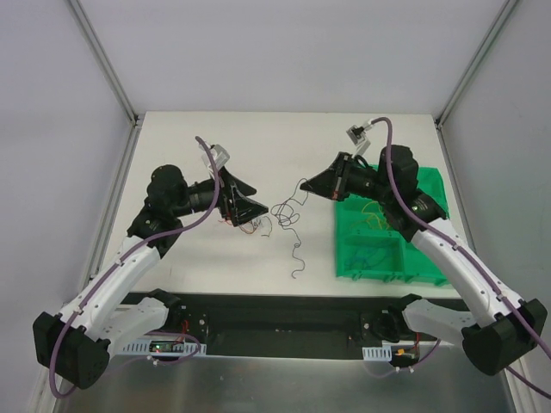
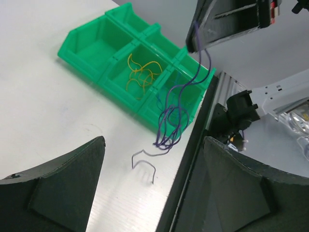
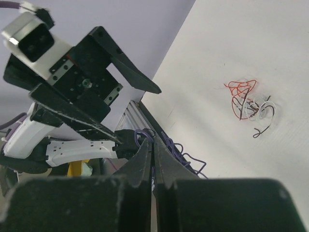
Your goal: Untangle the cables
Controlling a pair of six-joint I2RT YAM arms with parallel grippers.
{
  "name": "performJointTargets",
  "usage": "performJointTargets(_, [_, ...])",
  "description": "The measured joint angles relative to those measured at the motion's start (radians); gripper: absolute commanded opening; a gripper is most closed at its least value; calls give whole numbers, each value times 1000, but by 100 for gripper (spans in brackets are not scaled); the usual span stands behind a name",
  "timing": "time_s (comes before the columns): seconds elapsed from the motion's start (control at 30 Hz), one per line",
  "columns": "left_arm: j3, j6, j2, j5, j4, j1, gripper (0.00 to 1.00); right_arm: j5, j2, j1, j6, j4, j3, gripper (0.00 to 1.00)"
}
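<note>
The right tool [image 3: 153, 145] had its two fingers pressed tight together, pinching the upper ends of a bunch of blue cables [image 2: 166, 139], which hung down from it in loose kinked loops over the desk [image 2: 48, 111]; whether their lowest ends touched the surface could not be told. From above, this hanging bunch sat between the two tools, just left of the green bin tray [image 2: 77, 60] that stood at the right side of the desk. The left tool [image 1: 250, 205] pointed toward the right one with its fingers spread wide and nothing between them. Just beside it, on its near side, a small knot of red, white and black cables [image 3: 246, 99] lay on the desk, well apart from the blue bunch. A single strand [image 2: 146, 159], dark and bent into a few sharp kinks, ran on from the hanging loops as their lower end, toward the near edge. In the tray, the middle compartment of the row seen by the left wrist held a few curled orange-yellow cables [image 2: 140, 72]; the compartment at the far end of that row looked bare, and the one nearest the desk edge was partly hidden behind the dangling blue loops, so its contents could not be made out there. The two tools were near each other but not touching
</note>
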Motion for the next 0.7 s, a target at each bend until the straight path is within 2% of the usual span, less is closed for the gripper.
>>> performJointTargets(0.1, [-8, 27, -23, -40, 16, -15, 77, 61, 23, 48, 3, 0, 0, 0])
performJointTargets(0.27, [-18, 50, -22, -36, 29, -29, 81, 147, 64, 110, 2, -18, 3, 0])
performJointTargets(0.47, [-20, 40, 8, 2, 63, -29, 82, 202, 102, 189, -11, -47, 34, 0])
performJointTargets(0.63, [-20, 28, 41, 25, 73, -29, 69, 225, 117, 233, -26, -59, 53, 0])
performJointTargets(0.7, [-20, 21, 48, 38, 73, -29, 60, 232, 126, 244, -29, -60, 59, 0])
